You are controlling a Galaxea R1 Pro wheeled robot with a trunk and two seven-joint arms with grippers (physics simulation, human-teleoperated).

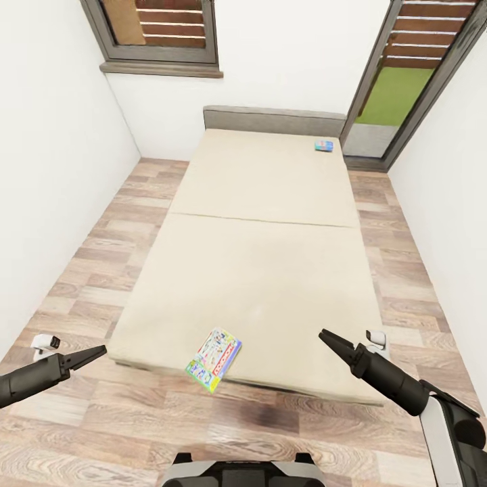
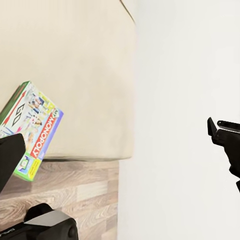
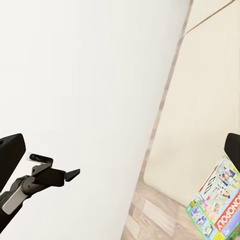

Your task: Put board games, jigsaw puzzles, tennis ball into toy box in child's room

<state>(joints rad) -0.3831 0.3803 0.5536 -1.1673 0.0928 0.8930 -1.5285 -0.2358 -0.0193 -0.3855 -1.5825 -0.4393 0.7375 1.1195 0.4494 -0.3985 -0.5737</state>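
The bed (image 1: 264,203) with its cream mattress lies straight ahead. A yellow-green-red board game (image 1: 214,359) lies flat at the near edge, one corner hanging over the floor; it also appears as the board game (image 2: 35,130) and the board game (image 3: 217,202). A small blue board game (image 1: 324,145) lies at the far right by the headboard. My left gripper (image 1: 100,351) hovers left of the near box, and my right gripper (image 1: 326,336) right of it. Both are open and empty, with their fingers (image 3: 10,155) far apart. The table, toy box, jigsaw puzzles and tennis ball are out of view.
White walls close in on both sides, leaving narrow strips of wooden floor (image 1: 88,250) along the bed. A window (image 1: 159,34) is at the back left and a glass door (image 1: 406,88) at the back right. My base (image 1: 243,470) stands just short of the bed's foot.
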